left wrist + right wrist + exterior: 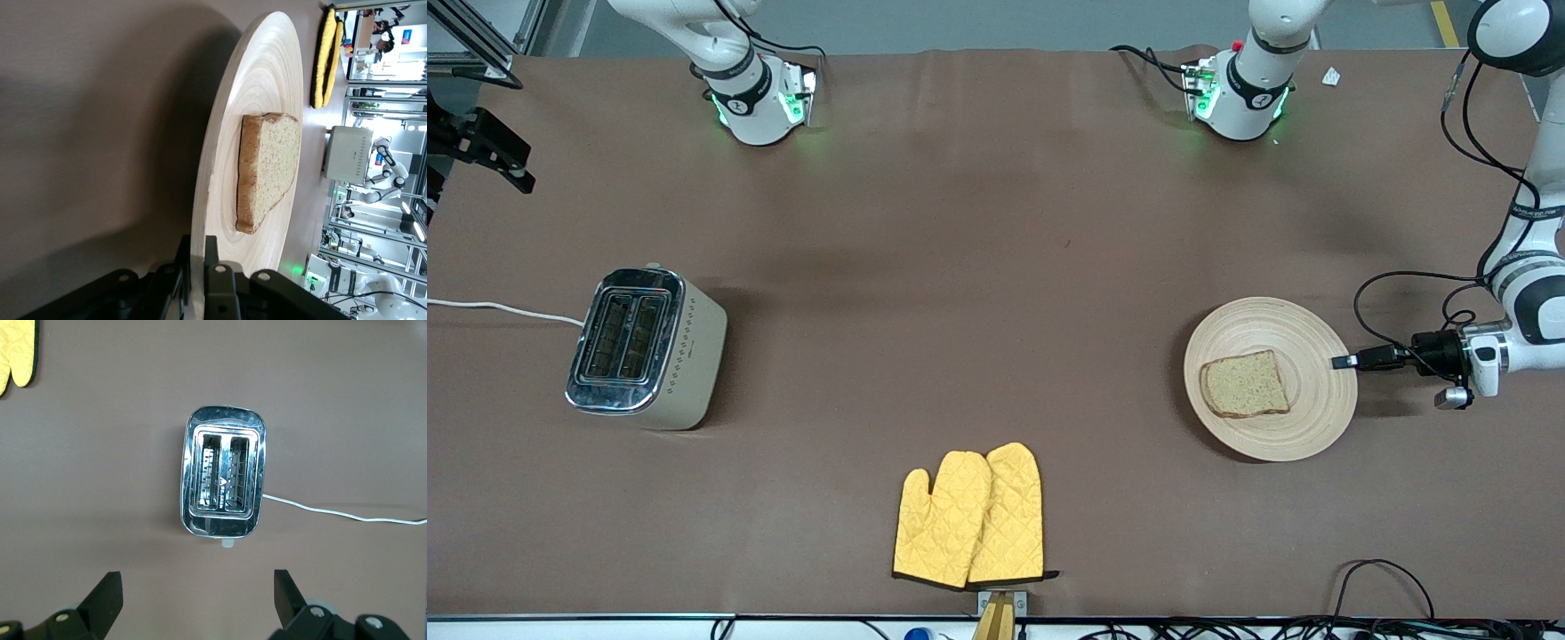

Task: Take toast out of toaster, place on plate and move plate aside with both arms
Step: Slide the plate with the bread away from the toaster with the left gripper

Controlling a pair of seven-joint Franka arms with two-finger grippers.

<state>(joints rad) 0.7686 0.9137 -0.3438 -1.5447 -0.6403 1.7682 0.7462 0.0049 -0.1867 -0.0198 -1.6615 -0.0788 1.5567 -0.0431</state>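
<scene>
The toast (1245, 384) lies flat on the round wooden plate (1280, 329) toward the left arm's end of the table. My left gripper (1343, 361) reaches in level with the table and is shut on the plate's rim, one finger above it and one below. In the left wrist view the plate (267, 80) and toast (270, 167) stand in the middle of the frame, with the left gripper (200, 250) clamped on the edge. My right gripper (198, 587) is open and empty, high over the table above the toaster (222, 480). It is at the left edge of the front view.
The silver and cream toaster (645, 347) stands toward the right arm's end, both slots empty, its white cord (498, 309) running off the table. A pair of yellow oven mitts (971, 516) lies near the front edge.
</scene>
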